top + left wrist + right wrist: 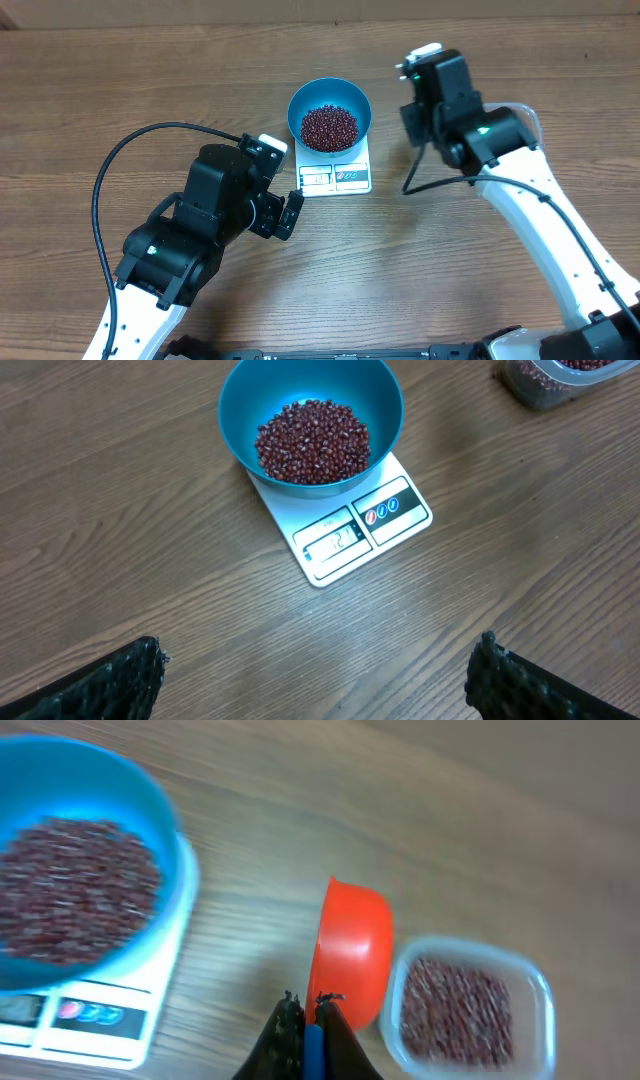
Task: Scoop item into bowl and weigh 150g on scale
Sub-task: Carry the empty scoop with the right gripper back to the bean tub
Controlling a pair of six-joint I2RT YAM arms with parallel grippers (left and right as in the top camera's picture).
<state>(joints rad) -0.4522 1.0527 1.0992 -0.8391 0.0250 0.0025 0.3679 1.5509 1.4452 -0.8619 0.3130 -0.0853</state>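
**Beans in the bowl, bowl on the scale**

From above: the blue bowl (297, 103) sits on the white scale (335, 179) near the middle of the table (540, 45), covering its far part. The display strip sticks out on the side nearer me. The dark red beans (329, 127) lie heaped in the bowl. My left claw (290, 213) hangs just beside the scale's near left corner, apart from it. My right arm (450, 95) is off to the right of the bowl, and its body hides the fingers.

From my left wrist: my fingers (120, 682) stand at the two bottom corners, spread wide with only bare wood between them. The bowl and scale lie ahead, and a clear tub (520, 388) of beans shows at the top right corner.

From my right wrist, which is blurred: my right claw (308, 1020) is pinched narrow on the thin blue handle of an orange scoop (350, 955), which is turned on edge. The scoop is between the bowl on the left and the tub on the right, close against the tub's rim.
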